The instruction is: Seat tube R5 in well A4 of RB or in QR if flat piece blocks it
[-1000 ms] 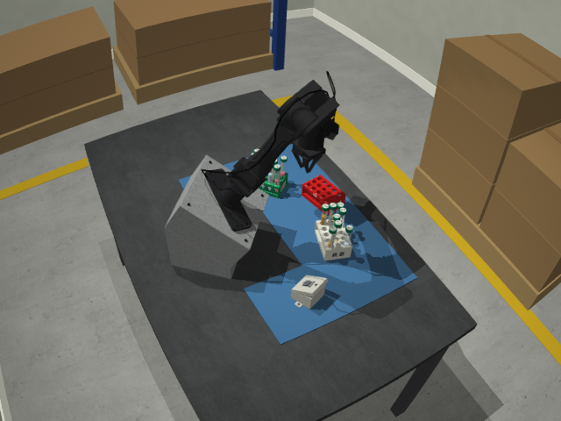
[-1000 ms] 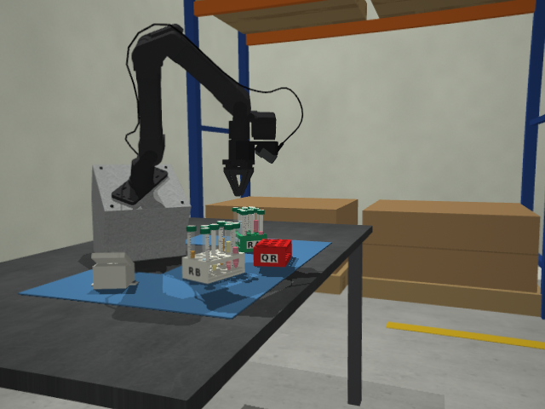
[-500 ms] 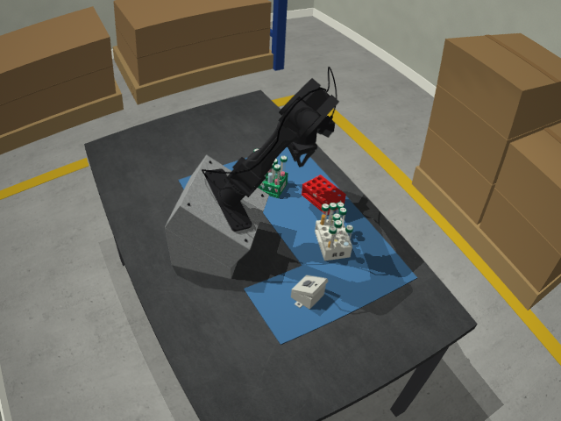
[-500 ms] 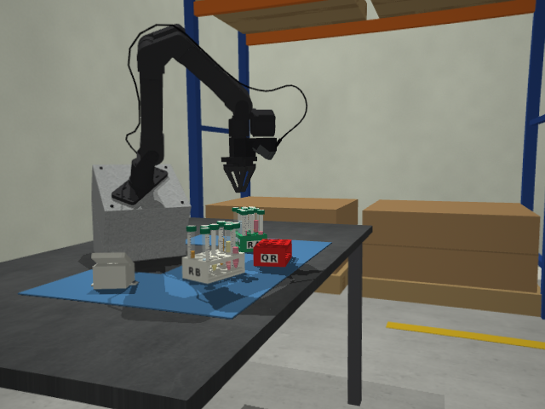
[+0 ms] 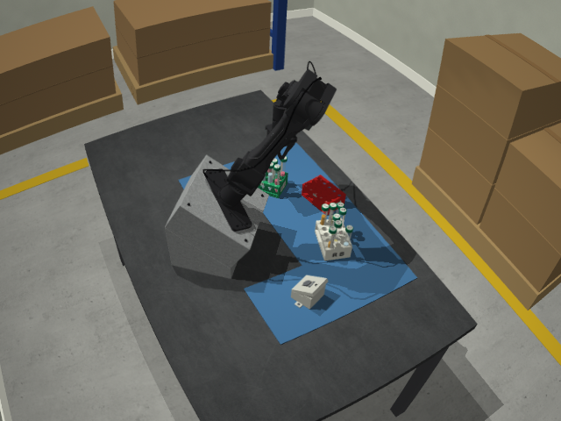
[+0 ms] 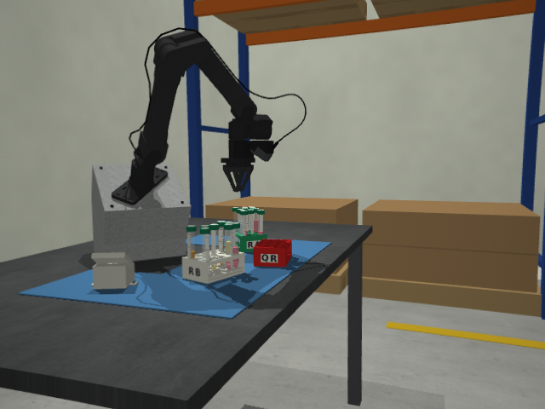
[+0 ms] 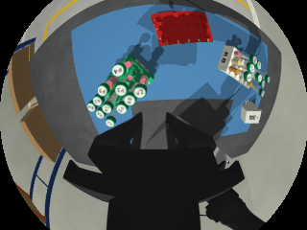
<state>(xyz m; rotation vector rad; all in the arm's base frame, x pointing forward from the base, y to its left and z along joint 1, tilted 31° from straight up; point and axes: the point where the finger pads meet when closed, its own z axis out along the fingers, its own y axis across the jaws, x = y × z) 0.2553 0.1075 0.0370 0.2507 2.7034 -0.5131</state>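
Exterior view, black two-fingered gripper (image 6: 238,190) (image 7: 153,116): partly open, holding nothing, pointing down above the racks.
Black jointed arm (image 6: 169,79) (image 5: 276,131): raised, elbow high.
Red plastic rack QR (image 5: 323,192) (image 6: 272,253) (image 7: 182,29): inside the far table (image 5: 452,319) edge.
Green plastic rack RA (image 5: 276,188) (image 6: 253,241) (image 7: 148,78): holds upright, green-capped tubes; R5 unidentifiable.

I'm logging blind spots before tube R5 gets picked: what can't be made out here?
- Top view: the far part of the green rack, hidden behind the arm.
- Exterior view: the white box's top markings, turned away.
- Wrist view: most cap labels, too small.
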